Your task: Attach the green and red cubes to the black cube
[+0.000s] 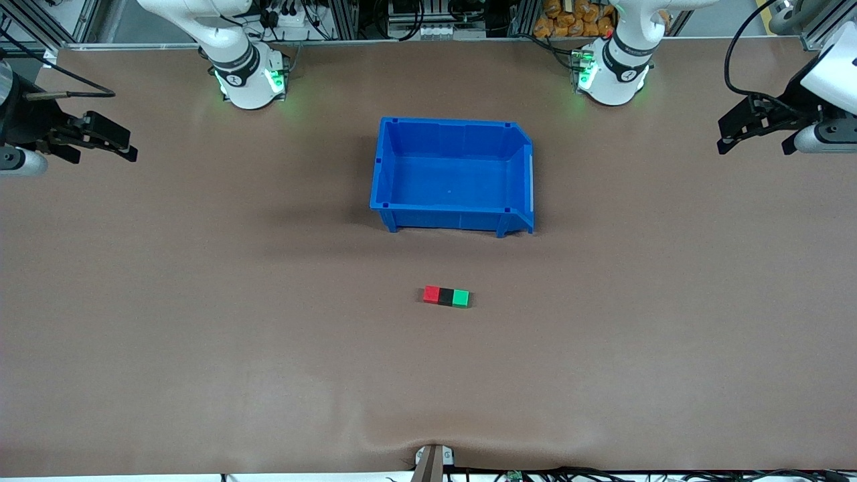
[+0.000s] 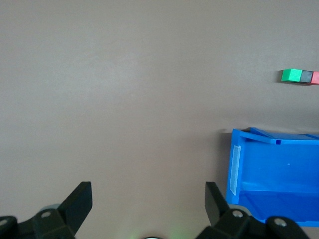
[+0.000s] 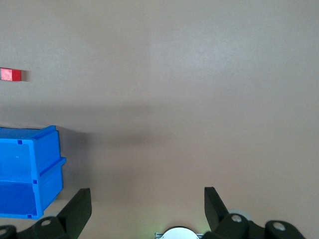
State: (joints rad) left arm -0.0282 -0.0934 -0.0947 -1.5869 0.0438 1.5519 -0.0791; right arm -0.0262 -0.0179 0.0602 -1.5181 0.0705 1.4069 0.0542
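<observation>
Jaws wide, green cube [image 2: 291,75] left-wrist only

My three cubes sit flat on the table in one tight row, nearer the front camera than the bin [image 1: 402,144]. The black cube [image 1: 446,296] is in the middle, touching both others. The red cube [image 1: 432,294] is at the end toward my right arm, the green cube [image 1: 460,298] at the end toward my left arm.
</observation>
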